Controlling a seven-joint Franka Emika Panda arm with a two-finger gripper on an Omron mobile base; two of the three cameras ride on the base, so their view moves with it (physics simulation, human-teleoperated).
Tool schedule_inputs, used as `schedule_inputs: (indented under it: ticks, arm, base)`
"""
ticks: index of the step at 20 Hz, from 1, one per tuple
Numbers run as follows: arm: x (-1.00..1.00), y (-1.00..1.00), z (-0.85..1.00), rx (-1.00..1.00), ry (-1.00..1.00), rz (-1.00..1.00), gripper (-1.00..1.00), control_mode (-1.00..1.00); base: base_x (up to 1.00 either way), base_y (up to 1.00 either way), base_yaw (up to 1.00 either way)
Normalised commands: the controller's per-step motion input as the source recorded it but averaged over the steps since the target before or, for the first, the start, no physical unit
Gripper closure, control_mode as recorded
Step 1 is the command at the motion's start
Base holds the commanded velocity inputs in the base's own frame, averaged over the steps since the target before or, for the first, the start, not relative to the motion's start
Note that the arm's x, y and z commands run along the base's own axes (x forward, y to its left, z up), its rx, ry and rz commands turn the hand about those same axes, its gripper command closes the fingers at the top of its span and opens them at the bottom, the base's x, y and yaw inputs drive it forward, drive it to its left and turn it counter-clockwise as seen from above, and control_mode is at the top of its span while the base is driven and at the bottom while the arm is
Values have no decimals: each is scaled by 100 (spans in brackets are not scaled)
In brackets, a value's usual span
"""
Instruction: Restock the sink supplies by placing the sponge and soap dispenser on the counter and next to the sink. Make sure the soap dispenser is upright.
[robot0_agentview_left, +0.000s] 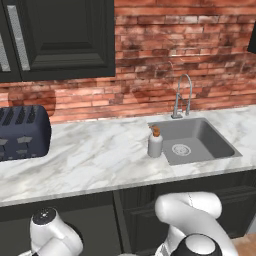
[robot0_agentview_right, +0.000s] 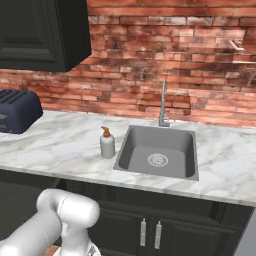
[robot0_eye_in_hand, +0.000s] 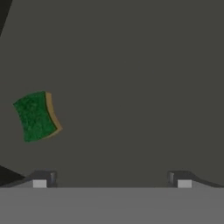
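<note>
I see the long white counter (robot0_agentview_left: 90, 160) with grey lines in it. It runs under a red brick wall (robot0_agentview_left: 190, 45). Dark cupboards (robot0_agentview_left: 60, 35) hang above it on the left, and more dark cupboard doors (robot0_agentview_right: 150, 225) sit below it.

Next in size is the grey sink (robot0_agentview_left: 192, 140), set down into the counter on the right side. It has a round metal drain (robot0_agentview_right: 157, 160) in its floor. A thin shiny tap (robot0_agentview_left: 180, 97) stands at its back edge, by the wall.

A dark blue toaster (robot0_agentview_left: 22, 132) sits on the counter, far over to the left, well apart from the sink.

My white arm (robot0_agentview_left: 190, 220) shows low down in front of the cupboards, below the counter edge.

The soap dispenser (robot0_agentview_left: 155, 142) stands up straight on the counter, just beside the left rim of the sink. It is a small white bottle with an orange-brown pump on top. From the right side I see it (robot0_agentview_right: 107, 144) in the same spot.

The sponge (robot0_eye_in_hand: 36, 116) is green with a yellow layer on one side. In my hand view it lies on a flat dark surface, off to the left, and I cannot tell what that surface is.

My gripper (robot0_eye_in_hand: 112, 179) points at that dark surface. Its two fingertips (robot0_eye_in_hand: 40, 180) stand wide apart and hold nothing. The sponge is near the left tip but not touching it.
</note>
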Motion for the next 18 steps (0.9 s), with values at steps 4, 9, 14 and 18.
schedule_inputs:
  ticks: [4, 9, 14, 18]
  arm:
    - [-8, 71, -19, -13, 0, 0, -100, -100]
    - [-2, 51, -37, -12, 0, 0, -100, -100]
    - [-3, 37, -33, -7, 0, 0, -100, -100]
    - [0, 50, -50, -4, 1, 0, -100, -100]
  base:
    - [0, 0, 0]
    - [0, 0, 0]
    - [0, 0, 0]
    - [0, 0, 0]
